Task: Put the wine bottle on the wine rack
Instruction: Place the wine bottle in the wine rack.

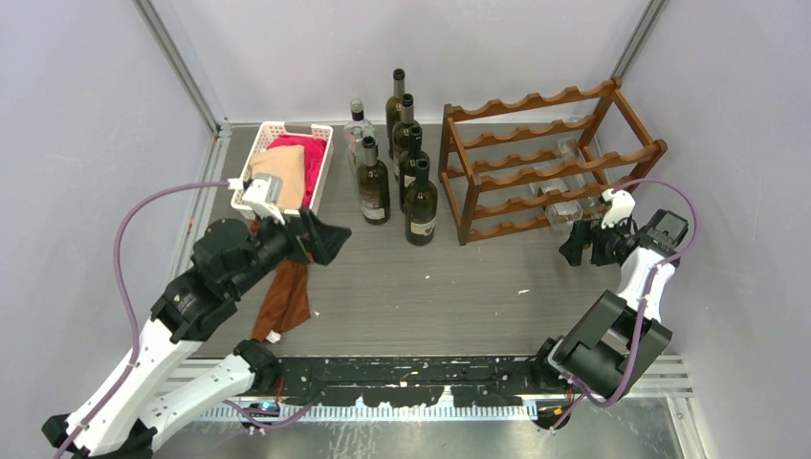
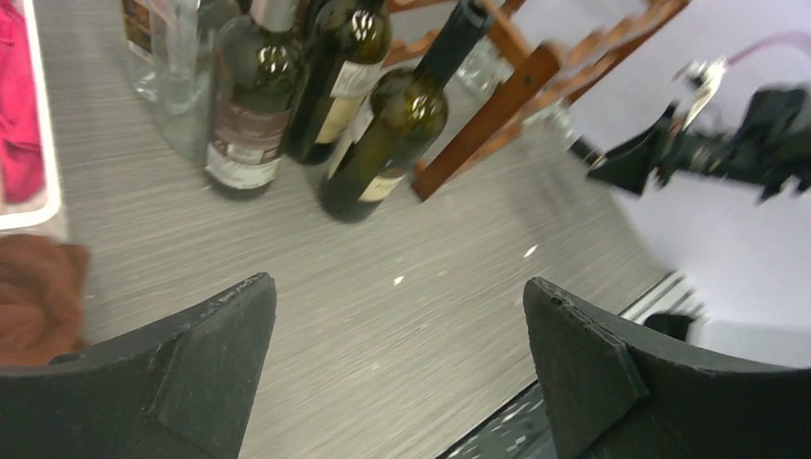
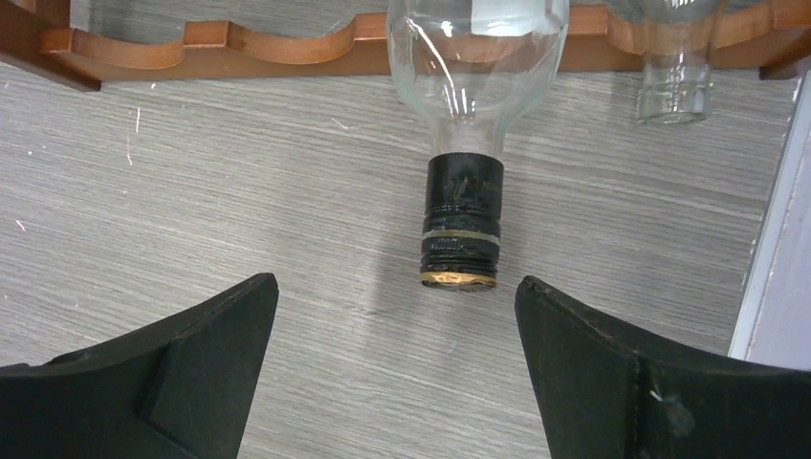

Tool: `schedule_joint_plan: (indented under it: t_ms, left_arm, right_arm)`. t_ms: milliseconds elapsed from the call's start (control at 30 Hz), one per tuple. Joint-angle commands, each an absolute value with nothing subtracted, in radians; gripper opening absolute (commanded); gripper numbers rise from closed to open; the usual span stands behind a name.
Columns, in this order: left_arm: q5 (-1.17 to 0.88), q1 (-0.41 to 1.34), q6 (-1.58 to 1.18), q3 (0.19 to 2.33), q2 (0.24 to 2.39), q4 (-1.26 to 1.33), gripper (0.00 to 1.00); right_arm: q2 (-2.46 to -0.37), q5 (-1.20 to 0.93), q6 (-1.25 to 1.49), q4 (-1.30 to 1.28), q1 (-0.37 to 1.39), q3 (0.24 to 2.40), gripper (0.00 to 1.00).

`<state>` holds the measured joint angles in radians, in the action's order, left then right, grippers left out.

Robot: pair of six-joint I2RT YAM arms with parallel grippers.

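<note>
Here's the right end effector [image 1: 585,244] low at the right end of the wine rack [image 1: 550,158], its fingers spread wide with nothing between them. From the right wrist view the right end effector [image 3: 397,287] looks straight at a clear wine bottle [image 3: 464,229] lying on the rack's [image 3: 287,53] bottom scalloped rail, with its black-capped neck sticking out over the desk [image 3: 191,191] toward the camera. The neck is between the fingertips' lines but ahead of them, not touched. Just to its right a second clear bottle [image 3: 674,91] lies on the same rail, its mouth uncapped. Over on the other side, the left end effector [image 1: 320,239] hangs above the desk [image 1: 459,287] and is empty too, jaws parted. Its own camera shows the left end effector [image 2: 397,287] aimed across bare grey surface at a cluster of dark wine bottles [image 2: 383,143]. These stand upright just beside the rack's [image 2: 488,120] left post. Behind the left arm is a white slotted basket [image 1: 253,153] holding a pink cloth [image 1: 292,143]. A brown cloth [image 1: 284,296] lies crumpled on the desk under that arm.
</note>
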<state>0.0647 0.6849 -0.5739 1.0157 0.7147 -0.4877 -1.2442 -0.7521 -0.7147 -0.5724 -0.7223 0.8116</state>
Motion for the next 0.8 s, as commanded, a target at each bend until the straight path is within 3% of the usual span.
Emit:
schedule_joint_plan:
  t_ms: [0, 200, 433, 767]
  left_arm:
    - [0.018, 0.677, -0.289, 0.94, 0.65, -0.5, 1.0]
    - [-0.121, 0.677, -0.489, 0.944, 0.632, -0.351, 1.0]
    - [-0.032, 0.676, -0.841, 1.283, 0.808, -0.367, 1.0]
    - [0.005, 0.676, -0.999, 1.421, 0.922, -0.418, 1.0]
  right_arm:
    - [-1.23, -0.772, -0.714, -0.508, -0.725, 0.842, 0.99]
    - [-1.284, -0.737, -0.645, -0.49, -0.726, 0.884, 0.89]
    - [-1.252, -0.748, -0.596, -0.417, -0.726, 0.816, 0.89]
    - [-1.277, -0.757, -0.601, -0.43, -0.725, 0.828, 0.89]
